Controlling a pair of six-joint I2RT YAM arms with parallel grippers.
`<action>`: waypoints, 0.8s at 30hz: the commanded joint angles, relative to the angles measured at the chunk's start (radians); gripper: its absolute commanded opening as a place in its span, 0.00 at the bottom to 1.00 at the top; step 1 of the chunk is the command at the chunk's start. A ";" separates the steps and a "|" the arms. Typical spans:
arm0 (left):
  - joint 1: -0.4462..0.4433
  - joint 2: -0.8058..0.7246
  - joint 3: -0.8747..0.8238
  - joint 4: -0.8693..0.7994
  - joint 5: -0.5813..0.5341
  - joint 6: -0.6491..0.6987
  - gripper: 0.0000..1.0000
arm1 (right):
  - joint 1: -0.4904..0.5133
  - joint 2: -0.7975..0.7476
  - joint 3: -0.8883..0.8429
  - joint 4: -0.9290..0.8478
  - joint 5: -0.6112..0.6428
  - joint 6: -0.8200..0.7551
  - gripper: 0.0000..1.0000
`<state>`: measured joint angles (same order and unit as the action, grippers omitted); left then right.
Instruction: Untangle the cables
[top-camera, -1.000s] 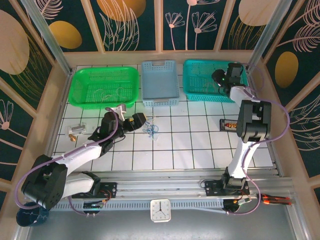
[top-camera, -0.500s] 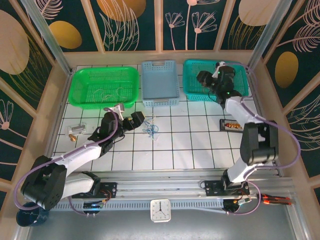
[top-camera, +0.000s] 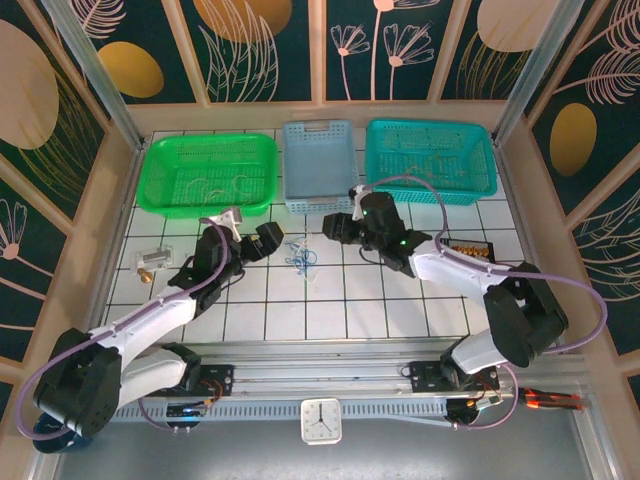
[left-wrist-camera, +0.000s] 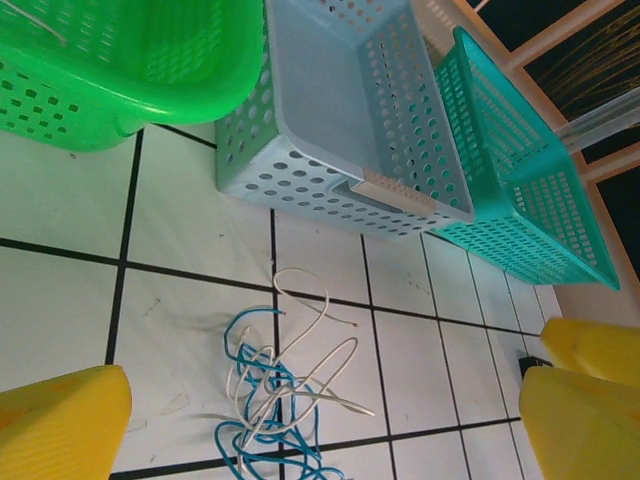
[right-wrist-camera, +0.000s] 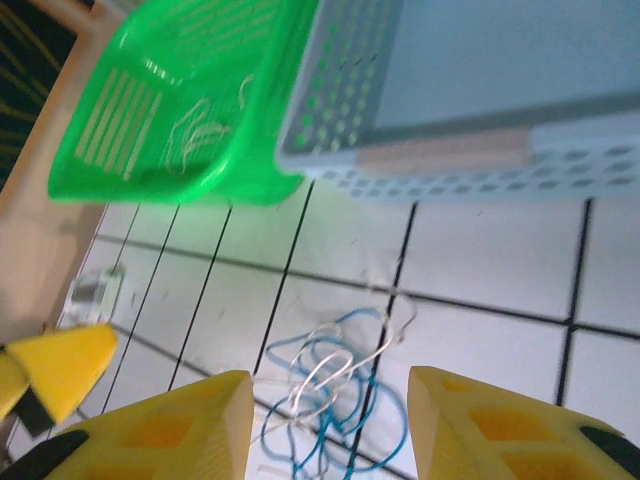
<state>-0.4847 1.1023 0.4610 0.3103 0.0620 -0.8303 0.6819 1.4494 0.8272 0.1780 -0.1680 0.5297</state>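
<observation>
Cables (top-camera: 299, 257) sit in a loose knot on the white tiles, mid-table (top-camera: 380, 300), just in front of the grey basket (top-camera: 318, 128) and clear of it. You see white and blue strands; any other colour I can't make out. The knot lies betw. your two tools and touches neither.

L gripper (top-camera: 268, 240): just left of the knot, pointing at it. Jaws are spread wide w/ nothing in them. On the L wrist cam the cables (left-wrist-camera: 272, 395) lie on the tile, low in the gap of the L gripper (left-wrist-camera: 330, 375), w/ white ends trailing toward the grey basket (left-wrist-camera: 340, 190). The green basket (left-wrist-camera: 120, 90) is off to the left there and the teal basket (left-wrist-camera: 520, 200) to the right.

R gripper (top-camera: 335, 228): just right of the knot, a bit nearer the baskets, tilted down toward it. Jaws are apart, released, holding nothing. On the R wrist cam the cables (right-wrist-camera: 330, 390) show thru the gap of the R gripper (right-wrist-camera: 325, 376), flat on the tile below it. That view is blurred, so you can't tell how far above them the tips are. The L gripper (right-wrist-camera: 60, 365) shows as a yellow tip at the left edge, beyond the knot.
</observation>
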 joint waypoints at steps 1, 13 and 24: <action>-0.003 -0.022 0.021 -0.017 -0.013 0.007 0.99 | 0.025 0.012 -0.047 0.028 0.009 -0.002 0.45; -0.003 0.038 0.044 -0.068 0.076 0.014 0.99 | 0.138 0.132 -0.054 0.067 -0.032 -0.061 0.44; -0.003 0.054 0.055 -0.070 0.101 0.021 0.99 | 0.157 0.233 -0.024 0.104 -0.041 -0.069 0.40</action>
<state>-0.4847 1.1477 0.4866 0.2493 0.1379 -0.8268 0.8322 1.6630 0.7650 0.2386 -0.2039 0.4767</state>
